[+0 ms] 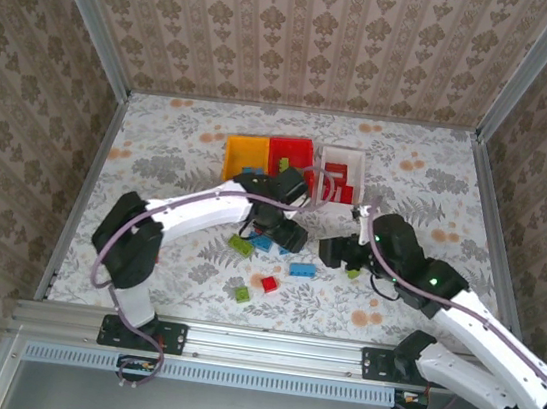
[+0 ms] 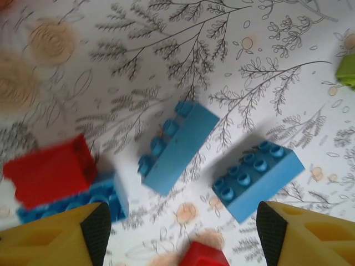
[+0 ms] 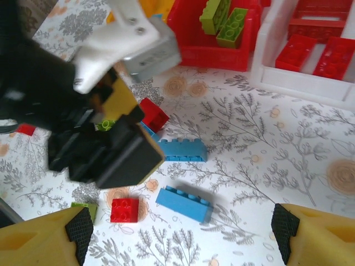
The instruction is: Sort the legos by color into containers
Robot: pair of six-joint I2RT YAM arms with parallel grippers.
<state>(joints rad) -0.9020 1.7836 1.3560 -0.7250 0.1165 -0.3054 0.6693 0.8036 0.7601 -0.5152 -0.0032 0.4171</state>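
Left pincer (image 2: 180, 230) hung open above a blue brick (image 2: 177, 145); right pincer (image 3: 182, 233), apparently empty, gaped open too.

Three open bins stand in a row at the far side of the counter (image 1: 180, 152). The orange-yellow bin (image 1: 249, 140) is on the left. The red bin (image 3: 213, 55) in the middle holds two green bricks (image 3: 223, 19). The white bin (image 3: 288, 83) on the right holds several red bricks (image 3: 310, 50). Nearer, two long blue bricks (image 3: 183, 149) lie apart on the counter, studs showing. A small red brick (image 3: 124, 210) lies beside them, and a lime brick (image 1: 243, 293) close to it.
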